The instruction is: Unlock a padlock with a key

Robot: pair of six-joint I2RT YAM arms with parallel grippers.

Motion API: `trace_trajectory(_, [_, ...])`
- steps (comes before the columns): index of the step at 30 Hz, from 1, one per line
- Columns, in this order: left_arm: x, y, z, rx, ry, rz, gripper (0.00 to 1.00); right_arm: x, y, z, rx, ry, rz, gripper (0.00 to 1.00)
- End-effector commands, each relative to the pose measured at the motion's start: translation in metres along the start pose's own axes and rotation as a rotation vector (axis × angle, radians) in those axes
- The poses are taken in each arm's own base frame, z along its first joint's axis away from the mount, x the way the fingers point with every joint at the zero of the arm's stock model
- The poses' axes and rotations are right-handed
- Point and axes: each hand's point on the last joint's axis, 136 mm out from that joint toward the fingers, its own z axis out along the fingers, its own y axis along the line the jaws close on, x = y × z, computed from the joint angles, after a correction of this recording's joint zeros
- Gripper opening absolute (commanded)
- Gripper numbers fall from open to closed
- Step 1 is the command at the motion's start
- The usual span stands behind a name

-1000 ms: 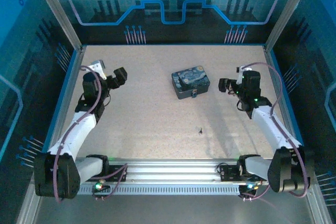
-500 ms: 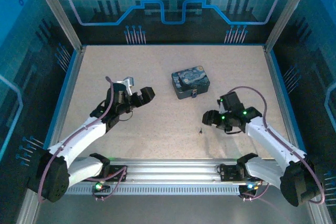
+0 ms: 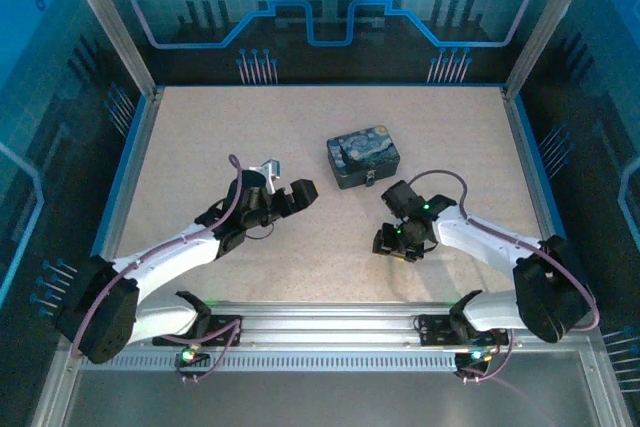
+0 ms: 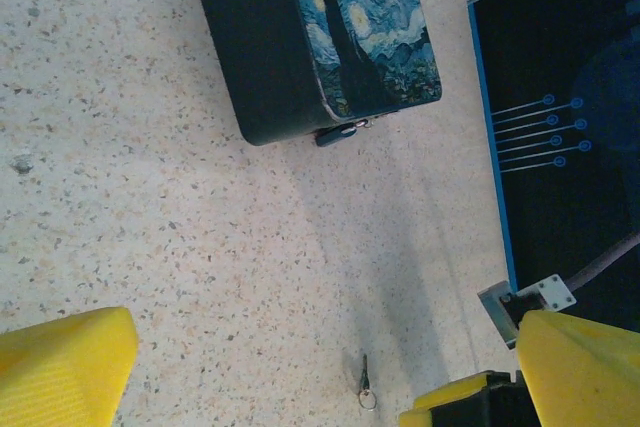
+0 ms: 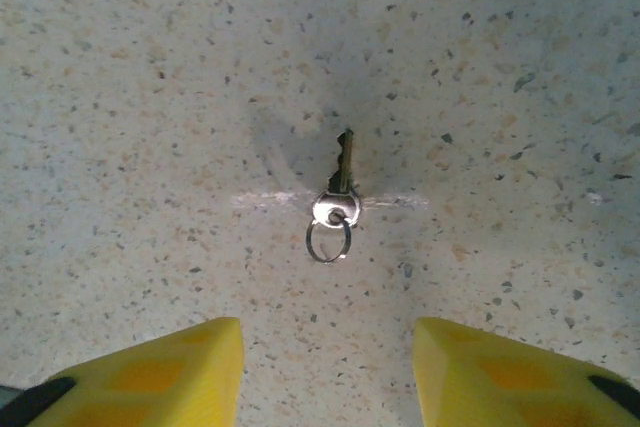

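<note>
The key (image 5: 342,179), small and dark with a wire ring at its head, lies flat on the speckled table. It sits just ahead of my right gripper (image 5: 325,352), which is open with nothing between its yellow fingers (image 5: 150,377). From above, the right gripper (image 3: 386,243) hangs low over that spot. The padlock (image 4: 340,133), tiny and dark blue, hangs at the front of the painted tin (image 4: 330,37). My left gripper (image 4: 325,347) is wide open, looking at the tin and the key (image 4: 365,381). From above, the left gripper (image 3: 298,193) is left of the tin (image 3: 362,157) and the padlock (image 3: 371,179).
The speckled table (image 3: 300,267) is walled by a blue rim and metal frame posts. The tin stands right of centre toward the back. A yellow and black piece (image 4: 465,405) shows beside the key in the left wrist view.
Both arms swung in from the table's sides toward the middle. The right gripper came down over the key. The left gripper moved right, toward the tin.
</note>
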Motion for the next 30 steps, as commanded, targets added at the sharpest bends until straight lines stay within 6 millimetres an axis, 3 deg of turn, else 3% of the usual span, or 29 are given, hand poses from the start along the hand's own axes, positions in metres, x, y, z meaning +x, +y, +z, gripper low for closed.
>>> trace_trajectory(1, [-0.003, -0.006, -0.001, 0.021, -0.022, 0.001, 0.99, -0.002, 0.004, 0.001, 0.02, -0.007, 0.021, 0.45])
trace_trajectory(17, [-0.002, -0.001, -0.002, -0.001, -0.02, 0.007, 0.99, -0.006, 0.01, 0.015, 0.041, 0.025, 0.015, 0.31])
trace_trajectory(30, [-0.003, -0.004, -0.003, 0.003, -0.021, 0.011, 0.99, -0.005, 0.002, 0.027, 0.08, 0.042, 0.026, 0.22])
